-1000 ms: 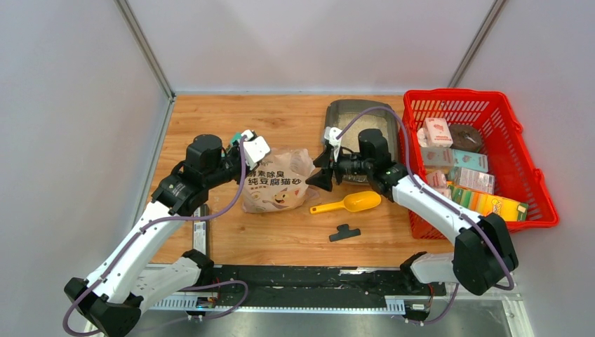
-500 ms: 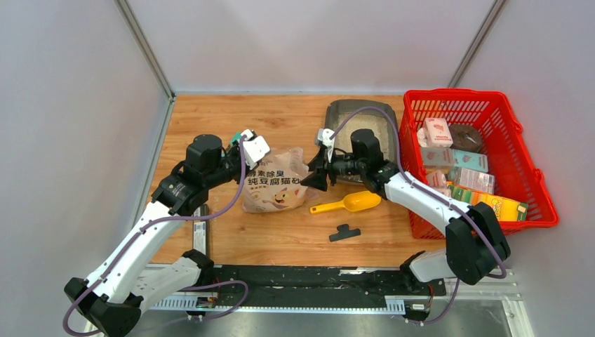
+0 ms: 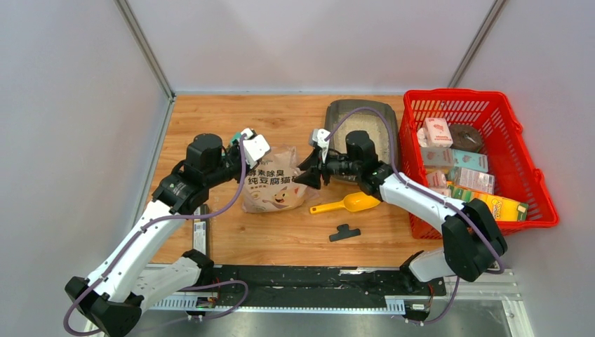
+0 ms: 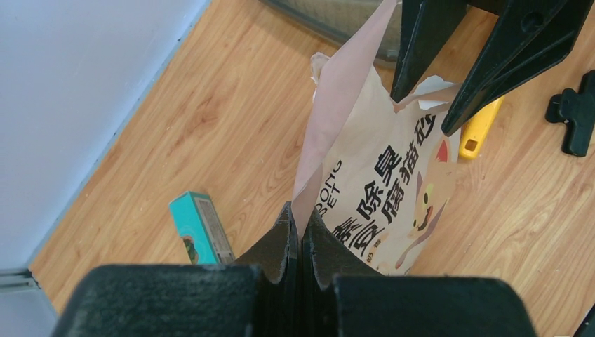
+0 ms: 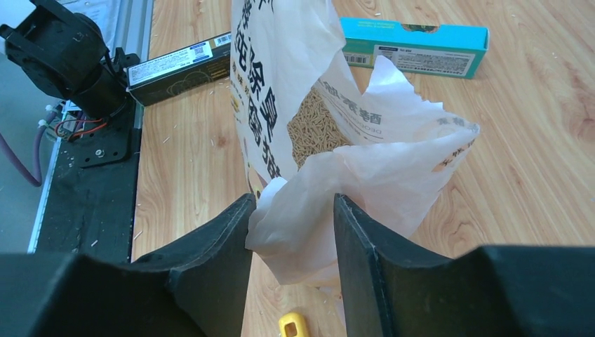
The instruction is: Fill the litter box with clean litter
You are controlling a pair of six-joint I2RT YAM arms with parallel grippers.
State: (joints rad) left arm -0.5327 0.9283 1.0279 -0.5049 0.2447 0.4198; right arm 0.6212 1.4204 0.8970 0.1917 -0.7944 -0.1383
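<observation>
Pale wood covers the table (image 3: 281,239), which is closed in by plain grey walls. At its far side the litter box (image 3: 361,119) is set, just beside the red basket (image 3: 540,203) and partly covered by the right arm. A pale layer of clean litter (image 3: 368,121) is seen on its floor.

The printed bag (image 3: 273,186) is held upright near the table's middle, between the two arms. The left gripper (image 4: 300,226) is pressed together on the bag's thin upper edge. The right gripper (image 5: 291,217) is placed at the bag's opposite side: its jaws stand apart, with the crumpled white film of the torn mouth lying between them; whether the film is squeezed cannot be told. Tan pellets (image 5: 316,130) are seen through that mouth.

A yellow scoop (image 3: 347,204) is laid just right of the bag, and a black clip (image 3: 344,232) lies nearer the arm bases. A teal box (image 4: 201,228) lies flat beside the bag's left side.
</observation>
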